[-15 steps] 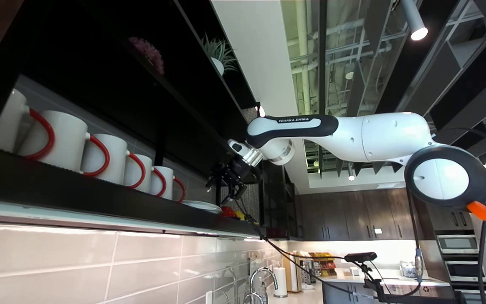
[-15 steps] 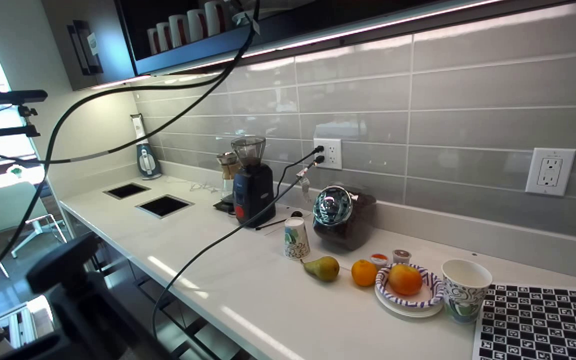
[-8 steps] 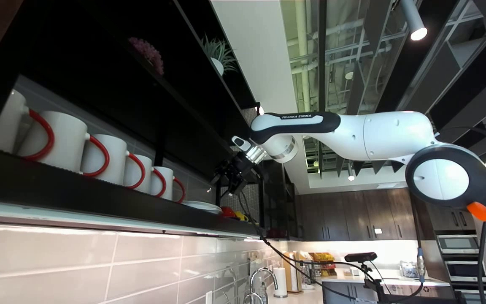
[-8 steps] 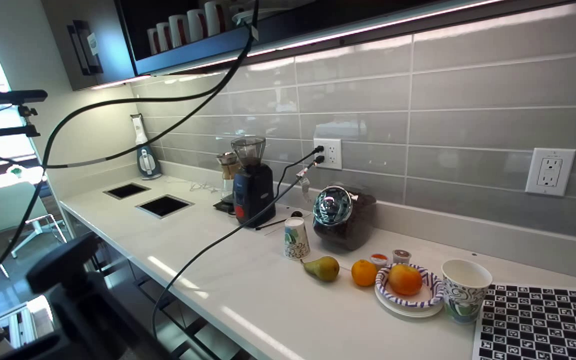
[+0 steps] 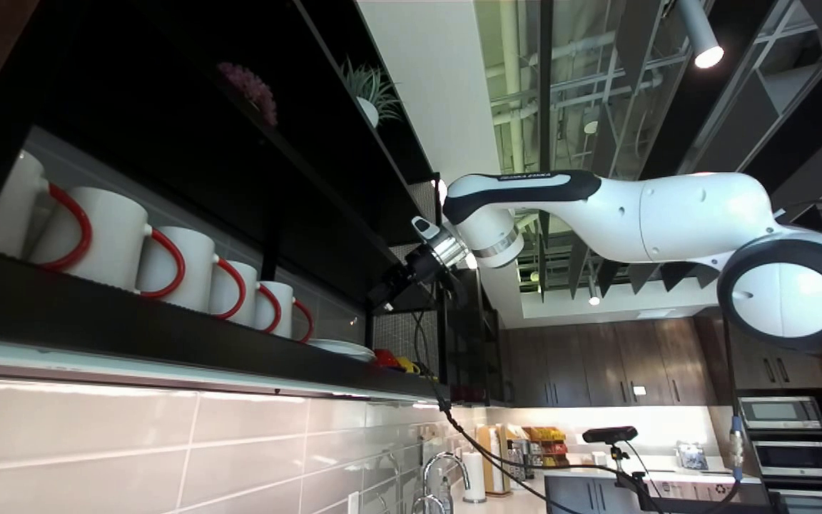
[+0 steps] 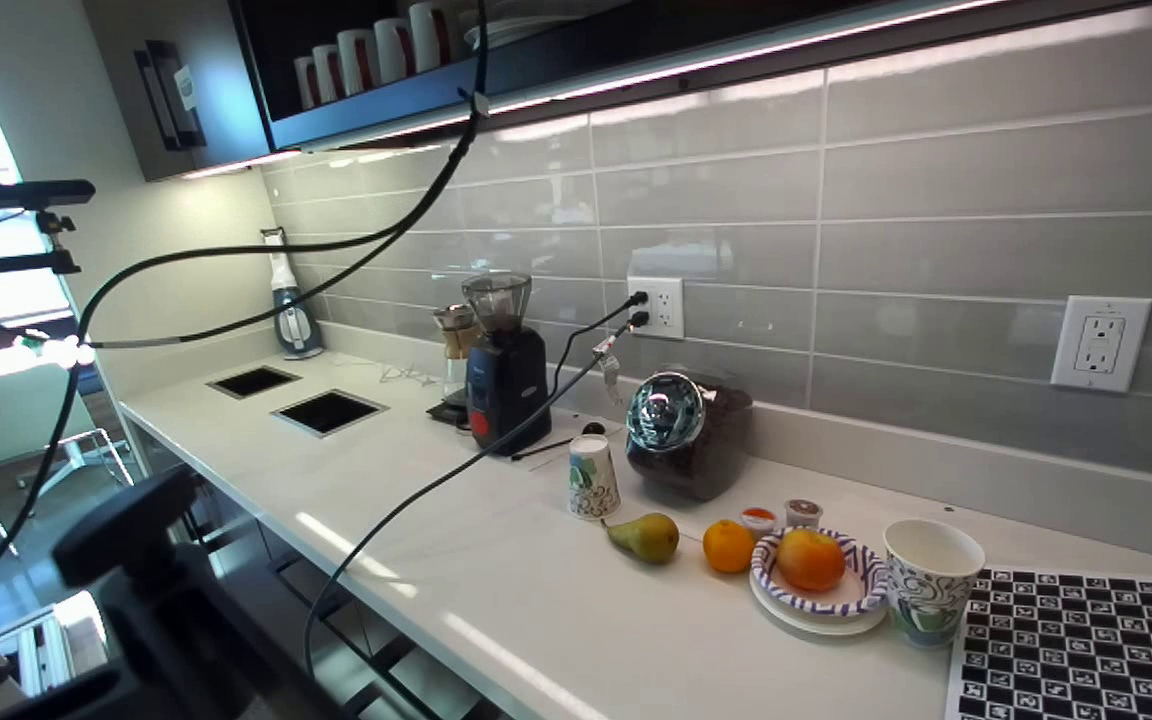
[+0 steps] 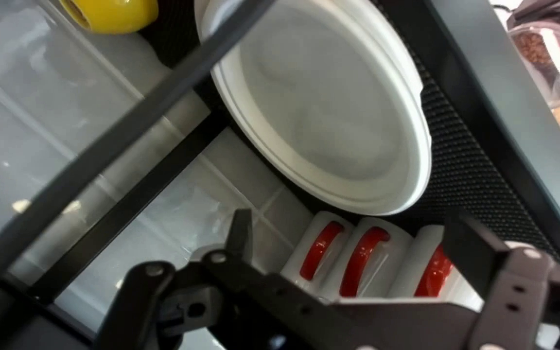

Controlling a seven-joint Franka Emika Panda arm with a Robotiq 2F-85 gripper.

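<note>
My gripper (image 7: 355, 239) stands open with nothing between its fingers (image 7: 241, 232). In an exterior view the gripper (image 5: 382, 298) hangs above the shelf's front part, higher than the plates and apart from them. White round plates or shallow bowls (image 7: 328, 102), seemingly stacked, lie on the shelf ahead of the fingers; an exterior view shows the white stack (image 5: 343, 348) edge-on. Beyond the gap between the fingers, several white mugs (image 7: 392, 262) with red handles stand in a row. These mugs (image 5: 181, 260) line the same shelf. A yellow object (image 7: 119, 14) sits past the plates.
A dark cable (image 7: 114, 136) crosses the wrist view. The shelf has a raised front edge (image 7: 508, 92) and a black bar (image 7: 134, 209) at the tiled wall. Red items (image 5: 384, 358) lie past the plates. Below, the counter (image 6: 496, 590) bears a grinder (image 6: 506, 375), fruit and paper cups.
The arm has drawn back and upward, lifting the gripper off from the plates. Its cables have shifted and sag lower. Mugs and plates have stayed in place.
</note>
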